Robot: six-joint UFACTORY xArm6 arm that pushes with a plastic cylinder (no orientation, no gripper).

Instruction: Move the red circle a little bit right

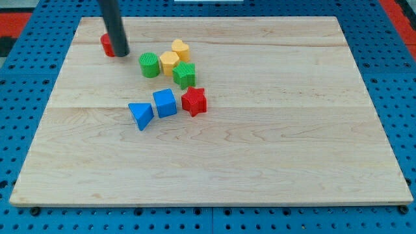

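The red circle (106, 44) lies near the view's top left of the wooden board (260, 162), mostly hidden behind my dark rod. My tip (121, 53) rests at the circle's right side, touching or nearly touching it. To the right of the tip lie a green circle (149, 65), two yellow blocks (169, 62) (181, 49) and a green block (184, 75).
A red star (194, 101), a blue cube (165, 103) and a blue triangle (141, 115) lie in a row below the green and yellow group. A blue pegboard (26, 97) surrounds the board.
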